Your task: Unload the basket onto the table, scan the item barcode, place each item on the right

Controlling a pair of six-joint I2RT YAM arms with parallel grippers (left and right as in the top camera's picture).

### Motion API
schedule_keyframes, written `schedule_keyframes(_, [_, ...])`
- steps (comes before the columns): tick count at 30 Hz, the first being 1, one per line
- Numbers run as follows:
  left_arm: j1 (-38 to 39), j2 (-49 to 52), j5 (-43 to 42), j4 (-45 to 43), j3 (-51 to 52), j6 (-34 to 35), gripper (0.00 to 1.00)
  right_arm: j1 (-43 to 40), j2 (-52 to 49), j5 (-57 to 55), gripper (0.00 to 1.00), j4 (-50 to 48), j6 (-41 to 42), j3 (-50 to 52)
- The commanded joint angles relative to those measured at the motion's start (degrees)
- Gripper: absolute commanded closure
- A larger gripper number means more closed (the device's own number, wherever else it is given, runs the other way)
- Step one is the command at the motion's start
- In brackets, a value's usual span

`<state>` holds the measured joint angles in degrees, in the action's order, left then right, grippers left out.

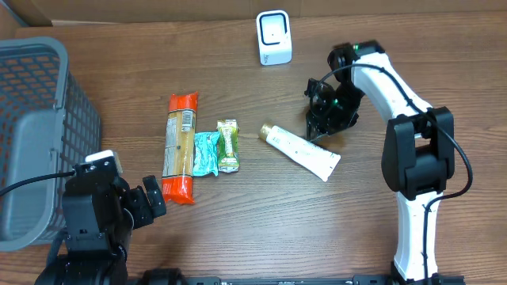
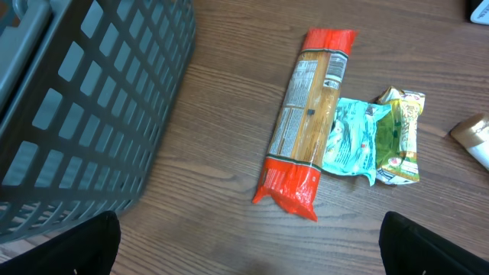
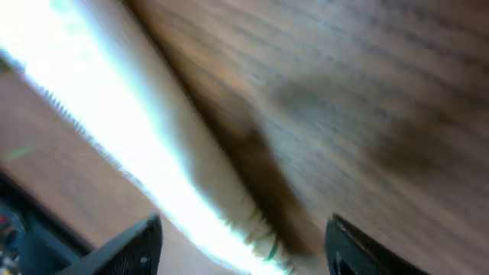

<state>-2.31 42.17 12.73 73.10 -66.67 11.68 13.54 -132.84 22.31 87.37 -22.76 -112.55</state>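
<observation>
A white tube with a gold cap (image 1: pixel 301 150) lies flat on the wooden table, right of centre. My right gripper (image 1: pixel 318 127) hovers just over its far edge, pointing down. In the right wrist view the tube (image 3: pixel 114 130) is a bright blurred band running between the spread fingers of that gripper (image 3: pixel 244 252), which is open and grips nothing. The white scanner (image 1: pixel 274 37) stands at the table's back edge. My left gripper (image 1: pixel 150 202) rests at the front left, open and empty, and in its own view (image 2: pixel 248 252) only bare wood lies between its fingertips.
A red-ended pasta pack (image 1: pixel 180 146), a teal packet (image 1: pixel 207 153) and a green packet (image 1: pixel 228 145) lie side by side left of the tube. A grey mesh basket (image 1: pixel 40 119) fills the left edge. The pasta pack (image 2: pixel 309 114) and basket (image 2: pixel 92 99) also show in the left wrist view.
</observation>
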Motion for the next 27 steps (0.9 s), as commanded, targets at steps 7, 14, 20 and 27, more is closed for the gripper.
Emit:
schedule_keyframes(7, [-0.3, -0.2, 0.9, 0.0, 0.2, 0.6, 0.01, -0.4, 3.0, 0.2, 0.33, 9.7, -7.2, -28.4])
schedule_keyframes(14, [-0.3, -0.2, 0.9, 0.0, 0.2, 0.6, 0.00, -0.3, 2.9, 8.4, 0.34, 9.7, -22.2, -12.0])
schedule_keyframes(20, [-0.3, -0.2, 0.9, 0.0, 0.2, 0.6, 0.00, 0.9, 2.9, 9.6, 0.33, 4.8, -29.8, 3.5])
schedule_keyframes(27, [-0.3, -0.2, 0.9, 0.0, 0.2, 0.6, 0.00, 3.1, 2.9, 14.6, 0.34, -9.2, -29.8, 15.7])
